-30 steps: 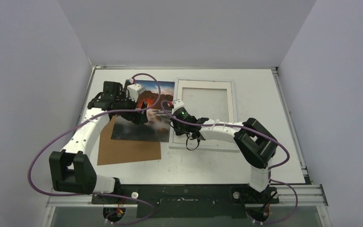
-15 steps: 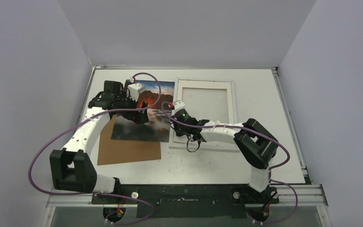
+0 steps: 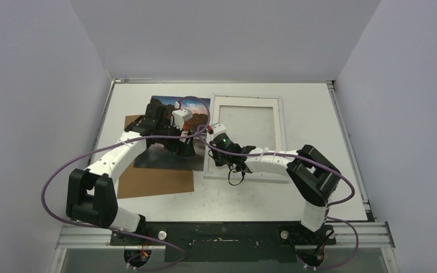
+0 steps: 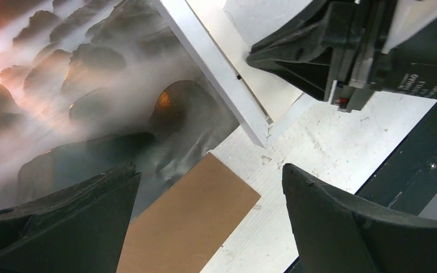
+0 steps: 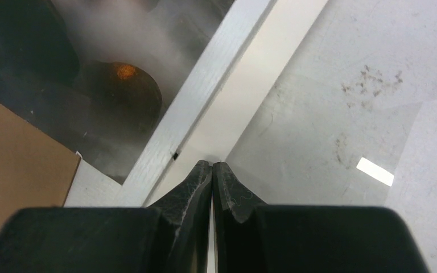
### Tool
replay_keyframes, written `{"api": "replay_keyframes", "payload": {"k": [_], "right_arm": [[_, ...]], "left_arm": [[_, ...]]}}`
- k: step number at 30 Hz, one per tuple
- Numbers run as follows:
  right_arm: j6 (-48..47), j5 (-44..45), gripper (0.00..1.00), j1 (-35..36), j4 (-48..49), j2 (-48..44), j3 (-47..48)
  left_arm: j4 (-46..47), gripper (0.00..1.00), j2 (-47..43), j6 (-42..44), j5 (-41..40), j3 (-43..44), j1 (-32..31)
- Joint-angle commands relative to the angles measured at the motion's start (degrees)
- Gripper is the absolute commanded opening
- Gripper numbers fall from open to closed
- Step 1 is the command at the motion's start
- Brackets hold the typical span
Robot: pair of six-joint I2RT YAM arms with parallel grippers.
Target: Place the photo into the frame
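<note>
**Top view:** Left gripper [image 3: 182,148] hangs over the near right part of the photo [image 3: 159,159], jaws spread wide and empty. The photo lies flat, partly on the cardboard backing [image 3: 153,182], long axis running far to near, same as the frame [image 3: 279,122]. The frame sits directly right of the photo, edges meeting. The left arm is nearer the photo, so the shift has to go rightward. Right gripper [image 3: 221,159] is down at the frame's left side near the near corner, pinched together.

**Left wrist:** Left gripper [image 4: 209,170] fingers are far apart, straddling the photo [image 4: 79,85] corner and cardboard backing [image 4: 188,222], touching neither that I can see. The frame [image 4: 216,68] rail runs along the photo's edge; can't tell if the print goes under it.

**Right wrist:** Right gripper [image 5: 211,166] is closed tight on nothing, tips apparently resting on the pale mat just inside the frame [image 5: 205,96] rail. The photo [image 5: 108,45] is beyond the rail and the cardboard backing [image 5: 17,153] is at lower left.
</note>
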Motion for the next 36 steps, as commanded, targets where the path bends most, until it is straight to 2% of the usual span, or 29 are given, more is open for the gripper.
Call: {"api": "replay_keyframes", "payload": {"k": [1, 7, 17, 23, 36], "right_arm": [[2.92, -0.38, 0.05, 0.59, 0.94, -7.31, -3.22], [5.48, 0.32, 0.05, 3.83, 1.55, -10.91, -4.50], [7.36, -1.52, 0.05, 4.92, 1.79, -7.19, -5.52], [6.91, -2.59, 0.05, 4.59, 0.54, -4.52, -5.71], [7.90, -0.53, 0.05, 4.20, -1.43, -5.55, -8.27]], "left_arm": [[6.85, 0.97, 0.30, -5.69, 2.46, -0.97, 0.89], [5.67, 0.97, 1.18, -6.20, 3.09, 0.07, 5.08], [3.78, 0.97, 0.15, -3.45, 1.41, 2.17, 9.61], [2.69, 0.96, -0.14, -2.02, 1.02, 3.75, 11.07], [1.57, 0.97, -0.62, -0.58, 1.50, 4.10, 12.20]]}}
